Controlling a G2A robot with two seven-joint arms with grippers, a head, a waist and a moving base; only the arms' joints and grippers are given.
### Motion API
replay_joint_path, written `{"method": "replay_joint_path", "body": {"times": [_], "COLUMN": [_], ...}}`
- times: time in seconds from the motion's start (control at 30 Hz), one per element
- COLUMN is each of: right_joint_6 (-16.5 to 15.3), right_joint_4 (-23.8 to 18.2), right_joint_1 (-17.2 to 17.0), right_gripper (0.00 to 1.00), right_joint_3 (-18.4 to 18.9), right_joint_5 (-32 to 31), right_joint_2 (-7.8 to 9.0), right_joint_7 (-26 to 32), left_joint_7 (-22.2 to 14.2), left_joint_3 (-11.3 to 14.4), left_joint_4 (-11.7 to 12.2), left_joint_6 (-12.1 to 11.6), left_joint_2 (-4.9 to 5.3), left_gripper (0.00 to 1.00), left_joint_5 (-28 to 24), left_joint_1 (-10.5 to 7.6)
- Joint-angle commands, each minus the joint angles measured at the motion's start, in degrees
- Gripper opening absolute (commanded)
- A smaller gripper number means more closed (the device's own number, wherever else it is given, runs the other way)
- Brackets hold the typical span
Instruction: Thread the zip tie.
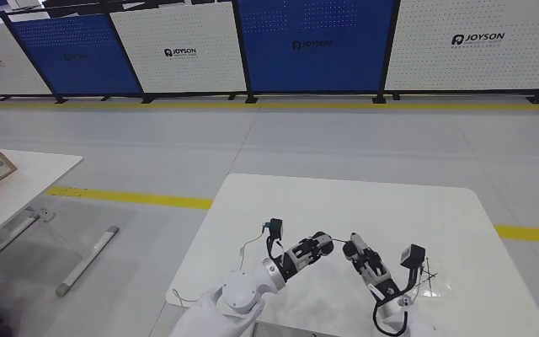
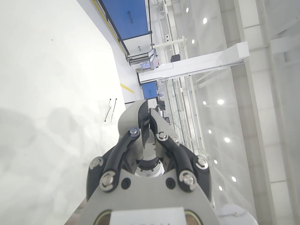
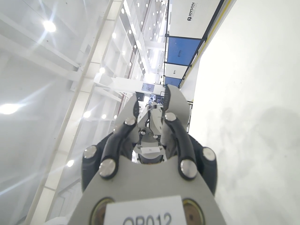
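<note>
A thin black zip tie [image 1: 338, 242] spans the short gap between my two grippers above the white table [image 1: 337, 198]. My left gripper [image 1: 322, 242] is at its left end, and the left wrist view shows that gripper [image 2: 148, 110] with its fingers pressed together on a thin dark strip. My right gripper [image 1: 352, 241] faces it from the right, tip to tip. In the right wrist view the right gripper [image 3: 151, 100] has its fingers apart, and a thin dark strand [image 3: 147, 121] runs in the gap.
Several spare black zip ties [image 1: 429, 274] lie on the table right of the right arm; two [image 2: 110, 111] appear in the left wrist view. The table's near edge is close under the arms. Bare tabletop stretches beyond the grippers.
</note>
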Motion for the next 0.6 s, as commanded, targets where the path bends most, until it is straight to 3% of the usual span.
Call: {"method": "replay_joint_path", "body": {"times": [0.0, 0.23, 0.27, 0.57], "right_joint_6": [-1.4, -6.4, -6.5, -6.5], "right_joint_4": [0.2, 1.2, 1.1, 1.1], "right_joint_1": [-1.0, -4.0, -4.1, -4.1], "right_gripper": [1.0, 1.0, 1.0, 1.0], "right_joint_3": [1.8, 7.4, 7.5, 7.5], "right_joint_5": [2.2, 10.1, 10.7, 10.7], "right_joint_2": [0.19, 0.66, 0.66, 0.66], "right_joint_7": [0.8, 3.9, 4.3, 4.3], "left_joint_7": [0.3, 0.3, -1.2, -1.2], "left_joint_3": [-0.3, -1.7, -1.5, -1.5], "left_joint_4": [-0.2, 0.2, 0.4, 0.4], "left_joint_6": [0.3, 2.3, 3.3, 3.3], "left_joint_2": [0.08, 0.38, 0.37, 0.37], "left_gripper": [0.0, 0.0, 0.0, 0.0], "left_joint_5": [0.2, 0.1, -1.4, -1.4], "left_joint_1": [0.41, 1.31, 1.17, 1.17]}}
